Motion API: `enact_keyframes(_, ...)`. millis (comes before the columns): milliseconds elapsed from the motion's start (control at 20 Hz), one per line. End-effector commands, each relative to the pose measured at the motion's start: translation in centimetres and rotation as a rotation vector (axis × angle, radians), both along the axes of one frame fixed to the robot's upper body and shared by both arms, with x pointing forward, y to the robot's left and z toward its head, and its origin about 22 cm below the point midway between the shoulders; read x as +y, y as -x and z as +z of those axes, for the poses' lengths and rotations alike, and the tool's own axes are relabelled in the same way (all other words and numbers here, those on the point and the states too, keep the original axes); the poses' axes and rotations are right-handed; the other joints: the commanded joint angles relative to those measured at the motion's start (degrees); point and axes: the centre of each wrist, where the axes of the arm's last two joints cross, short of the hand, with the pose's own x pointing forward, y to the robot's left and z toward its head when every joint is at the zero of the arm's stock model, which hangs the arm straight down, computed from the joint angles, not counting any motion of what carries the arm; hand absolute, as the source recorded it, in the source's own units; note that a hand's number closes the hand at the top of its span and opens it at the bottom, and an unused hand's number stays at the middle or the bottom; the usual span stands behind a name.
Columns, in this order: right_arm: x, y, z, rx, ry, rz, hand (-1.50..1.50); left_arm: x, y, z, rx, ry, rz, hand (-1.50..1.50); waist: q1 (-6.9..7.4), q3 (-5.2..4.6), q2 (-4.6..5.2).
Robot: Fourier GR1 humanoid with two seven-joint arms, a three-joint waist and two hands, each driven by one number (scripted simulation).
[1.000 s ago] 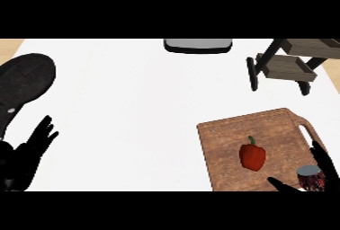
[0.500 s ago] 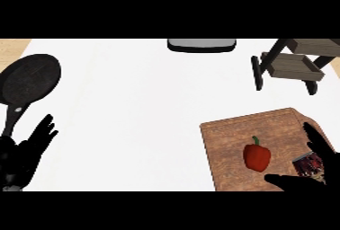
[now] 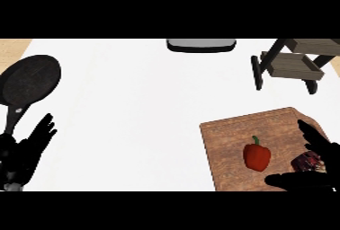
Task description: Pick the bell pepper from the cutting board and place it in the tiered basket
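The red bell pepper [image 3: 257,156] lies on the wooden cutting board [image 3: 229,134] at the near right of the white worktop [image 3: 133,112], stem pointing far. The right hand [image 3: 317,157] sits just right of it, fingers spread and thumb reaching under, set round a small dark-red can by the palm. The tiered basket [image 3: 295,63] stands far right. The left hand [image 3: 26,150] rests spread at the near left, beside a black frying pan [image 3: 30,83].

Red bell pepper [image 3: 257,156], brown cutting board [image 3: 232,139]
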Motion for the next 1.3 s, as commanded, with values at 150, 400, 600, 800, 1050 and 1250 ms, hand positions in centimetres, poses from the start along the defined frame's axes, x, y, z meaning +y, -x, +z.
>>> enact_keyframes(150,-0.7,2.1,-0.4,0.116,0.03,-0.039,-1.5,1.5,-0.5,-0.1,0.013,0.009,0.015,0.0,-0.6,-0.03,0.02)
enact_keyframes(400,0.0,0.7,0.7,0.127,-0.011,-0.002,-1.5,0.3,0.1,-0.1,0.006,0.018,-0.001,0.0,-0.06,-0.04,0.06)
enact_keyframes(600,-2.7,1.8,-2.7,0.122,-0.065,-0.016,-1.5,0.6,-1.6,0.2,0.017,0.019,0.005,0.0,-0.4,-0.02,0.08)
enact_keyframes(800,-1.9,3.8,-1.3,0.087,-0.058,-0.004,-1.5,0.8,-1.4,1.1,0.014,-0.001,0.006,0.0,-0.47,-0.02,0.0)
enact_keyframes(1050,-0.5,1.0,-5.5,0.074,-0.063,-0.023,-1.5,0.9,-0.2,-0.3,0.012,0.014,-0.005,0.0,-0.12,-0.02,0.08)
enact_keyframes(1250,1.2,0.8,-3.5,0.035,-0.085,-0.019,-1.5,0.3,-0.9,0.7,0.02,-0.002,0.005,0.0,-0.11,-0.03,0.05)
